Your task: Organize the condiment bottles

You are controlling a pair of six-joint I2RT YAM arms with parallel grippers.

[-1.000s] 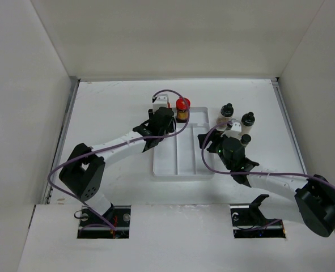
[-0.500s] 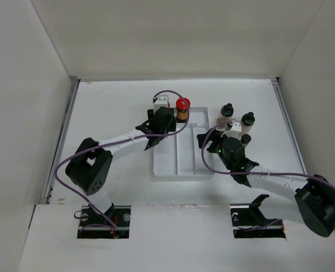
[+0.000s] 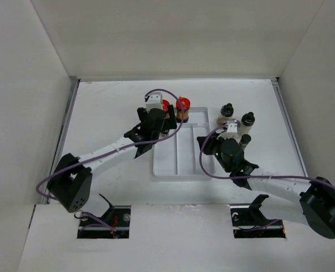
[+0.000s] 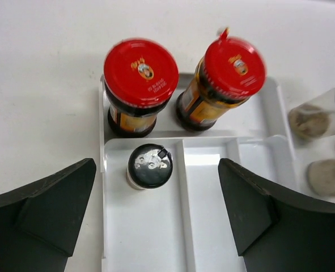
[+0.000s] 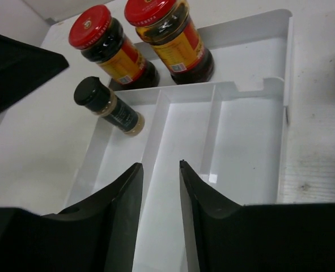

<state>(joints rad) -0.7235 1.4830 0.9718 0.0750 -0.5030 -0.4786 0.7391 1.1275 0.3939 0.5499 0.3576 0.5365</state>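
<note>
Two red-capped condiment bottles (image 4: 140, 68) (image 4: 234, 65) stand upright in the far compartment of the white tray (image 4: 204, 226). A dark-capped shaker (image 4: 149, 165) with pale contents stands free at the far end of the tray's left channel. My left gripper (image 4: 157, 184) hangs open above it, fingers wide to either side and touching nothing. My right gripper (image 5: 159, 164) hovers over the tray (image 5: 246, 153) with its jaws a narrow gap apart and nothing between them. From above, the left gripper (image 3: 155, 124) partly hides the shaker; both red caps (image 3: 166, 105) (image 3: 182, 103) show.
Three black-capped shakers (image 3: 227, 109) (image 3: 247, 118) (image 3: 245, 139) stand on the table right of the tray (image 3: 181, 164), close to the right arm's wrist. White walls enclose the table on the left, back and right.
My left gripper has opened and risen a little over the tray's far left corner, uncovering the second red-capped bottle. My right gripper's jaws have narrowed.
</note>
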